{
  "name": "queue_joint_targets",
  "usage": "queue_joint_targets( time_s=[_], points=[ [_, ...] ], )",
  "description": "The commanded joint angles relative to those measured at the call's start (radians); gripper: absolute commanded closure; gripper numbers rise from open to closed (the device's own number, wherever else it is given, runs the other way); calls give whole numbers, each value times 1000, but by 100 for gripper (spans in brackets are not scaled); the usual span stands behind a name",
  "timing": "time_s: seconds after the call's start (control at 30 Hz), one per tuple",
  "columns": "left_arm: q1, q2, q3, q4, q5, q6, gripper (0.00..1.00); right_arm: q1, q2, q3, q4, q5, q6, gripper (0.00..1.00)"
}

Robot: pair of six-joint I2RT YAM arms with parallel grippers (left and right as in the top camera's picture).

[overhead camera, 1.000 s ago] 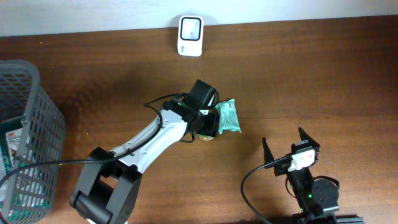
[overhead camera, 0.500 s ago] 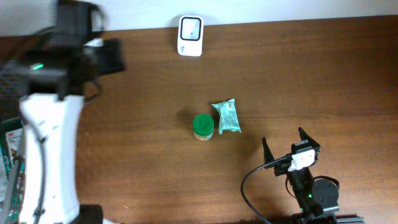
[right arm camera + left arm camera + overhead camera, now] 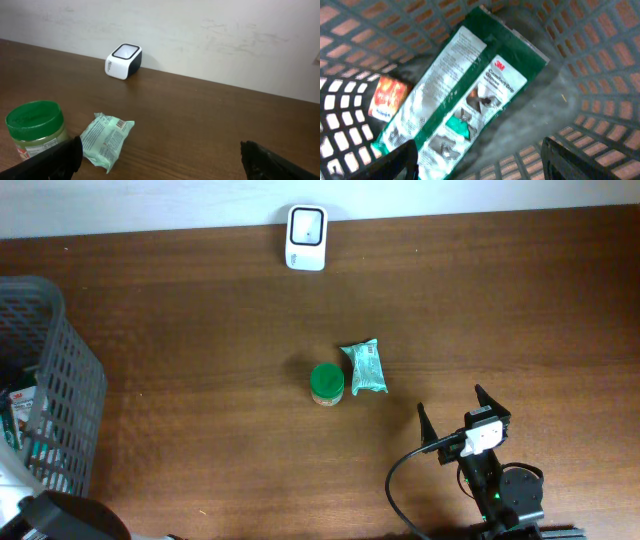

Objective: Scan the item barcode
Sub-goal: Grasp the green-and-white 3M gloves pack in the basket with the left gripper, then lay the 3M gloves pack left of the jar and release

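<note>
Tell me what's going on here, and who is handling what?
Nothing is held right now. The left hand is open inside the grey basket, above a green 3M package lying beside a small orange packet. The right hand sits open and empty at the near side. A green-lidded jar and a pale green packet lie side by side midway across the wooden table, and the white scanner stands at the back. No item is at the scanner yet.

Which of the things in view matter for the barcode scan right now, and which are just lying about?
In the job: scanner; grey basket; green 3M pack inside it, under the open left pincer.
Lying about, likely: green-lidded jar; pale green packet; small orange packet in the basket.
</note>
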State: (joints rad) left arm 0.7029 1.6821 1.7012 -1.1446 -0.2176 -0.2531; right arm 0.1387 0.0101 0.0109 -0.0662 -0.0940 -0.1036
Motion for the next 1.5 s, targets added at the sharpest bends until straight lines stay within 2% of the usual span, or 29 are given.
queue_joint_targets(
  time_s=[0.0, 0.17, 0.2, 0.23, 0.27, 0.37, 0.4, 0.53, 0.57, 0.6, 0.67, 0.7, 0.73, 0.77, 0.83, 0.9, 0.93, 0.97, 1.07, 1.2, 1.33, 1.37, 1.47],
  points=[
    [32, -1, -119, 51, -10, 77, 25, 6, -7, -5, -4, -2, 6, 2],
    [33, 1, -336, 277, -9, 354, 20, 6, -7, -5, -4, -2, 6, 2],
    [34, 1, -394, 325, -19, 488, 18, 6, -7, -5, -4, -2, 6, 2],
    [34, 3, -416, 338, -19, 537, 18, 6, -7, -5, -4, -2, 6, 2],
    [34, 14, -449, 370, -31, 541, 12, 6, -7, -5, -4, -2, 6, 2],
    [34, 95, -463, 370, -102, 543, 9, 6, -7, -5, -4, -2, 6, 1],
    [35, 128, -463, 371, -142, 543, 8, 6, -7, -5, -4, -2, 6, 2],
    [47, 248, -463, 377, -142, 542, 10, 6, -7, -5, -3, -2, 6, 2],
    [47, 271, -463, 383, -143, 542, 14, 6, -7, -5, -4, -2, 6, 1],
    [47, 278, -463, 391, -142, 538, 24, 6, -7, -5, -3, -2, 6, 2],
    [47, 269, -455, 401, -137, 538, 29, 6, -7, -5, -3, -2, 6, 2],
    [47, 263, -452, 397, -137, 538, 41, 6, -7, -5, -3, -2, 6, 2],
    [47, 255, -449, 396, -137, 537, 60, 6, -7, -5, -3, -2, 6, 2],
    [47, 235, -433, 385, -138, 534, 84, 6, -7, -5, -3, -2, 6, 2],
    [47, 192, -377, 349, -138, 529, 84, 6, -7, -5, -3, -2, 6, 2],
    [46, 118, -272, 299, -137, 454, 86, 6, -7, -5, -3, -2, 6, 2],
    [46, 85, -228, 280, -137, 434, 91, 6, -7, -5, -3, -2, 6, 2],
    [43, 40, -181, 264, -137, 422, 100, 6, -7, -5, -3, -2, 6, 2],
    [1, -77, -96, 280, -137, 422, 100, 6, -7, -5, -3, -2, 6, 2],
    [-122, -184, 13, 323, -138, 422, 100, 6, -7, -5, -3, -2, 6, 2],
    [-393, -360, 63, 330, -137, 422, 100, 6, -7, -5, -3, -2, 6, 2],
    [-494, -402, 63, 323, -129, 390, 100, 6, -7, -5, -3, -2, 6, 1],
    [-764, -433, 60, 198, 43, 261, 100, 6, -7, -5, -3, -2, 6, 1]
  ],
)
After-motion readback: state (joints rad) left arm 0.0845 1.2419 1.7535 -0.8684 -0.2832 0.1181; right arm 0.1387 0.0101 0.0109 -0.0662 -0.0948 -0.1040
